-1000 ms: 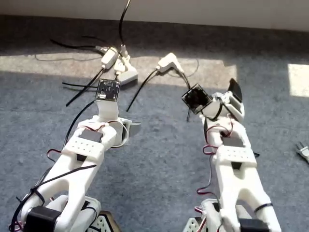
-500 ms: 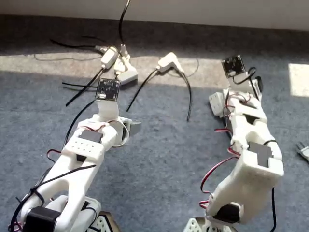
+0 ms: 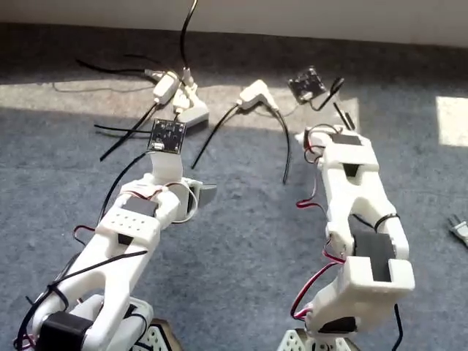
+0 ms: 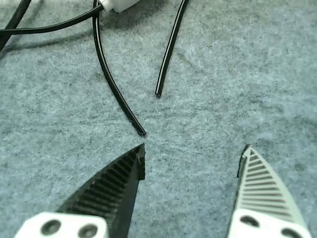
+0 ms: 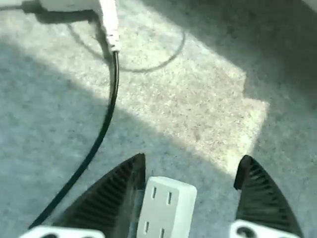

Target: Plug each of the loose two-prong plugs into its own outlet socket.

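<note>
My left gripper (image 4: 194, 151) stands open just above the grey carpet, with nothing between its dark and pale fingers. Two loose black cable ends (image 4: 142, 132) lie just ahead of it, and a white plug body (image 4: 119, 5) lies farther off. My right gripper (image 5: 193, 158) is open too. A white outlet block (image 5: 166, 206) with slot pairs lies on the carpet between its fingers, close against one of them. Beyond it a white plug (image 5: 106, 20) trails a black cord. In the high view several white plugs (image 3: 256, 93) and adapters (image 3: 191, 110) lie at the back.
A small loose plug (image 3: 459, 229) lies at the far right edge of the carpet. Black cords (image 3: 117, 69) run across the back left near the wall. A sunlit patch (image 3: 307, 110) crosses the carpet under the right arm's wrist.
The right arm has turned and come down a little, still stretched out toward the back, its wrist now near the sunlit patch. The left arm has hardly moved.
</note>
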Available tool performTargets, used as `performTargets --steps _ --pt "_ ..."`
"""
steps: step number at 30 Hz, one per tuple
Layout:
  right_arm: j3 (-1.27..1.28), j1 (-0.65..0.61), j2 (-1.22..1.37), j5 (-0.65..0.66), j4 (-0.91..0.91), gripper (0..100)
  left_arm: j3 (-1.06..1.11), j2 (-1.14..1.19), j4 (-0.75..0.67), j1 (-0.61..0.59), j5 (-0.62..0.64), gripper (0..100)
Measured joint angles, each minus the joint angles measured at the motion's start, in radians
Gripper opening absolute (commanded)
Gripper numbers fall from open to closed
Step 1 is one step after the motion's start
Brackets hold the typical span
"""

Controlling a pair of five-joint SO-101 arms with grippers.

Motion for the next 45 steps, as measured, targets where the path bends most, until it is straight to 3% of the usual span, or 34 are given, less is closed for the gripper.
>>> performTargets --steps 16,26,34,45 --pt "0.104 -0.011 -0.002 0.020 0.005 28.9 0.000 0.000 0.000 0.000 0.000 30" --pt "0.081 0.087 0.229 0.092 -0.129 28.7 0.000 0.000 0.000 0.002 0.000 30" --pt "0.035 0.120 0.282 0.094 -0.141 14.4 0.000 0.000 0.000 0.000 0.000 30" --pt "0.034 0.124 0.226 0.094 -0.124 12.5 0.000 0.000 0.000 0.000 0.000 30"
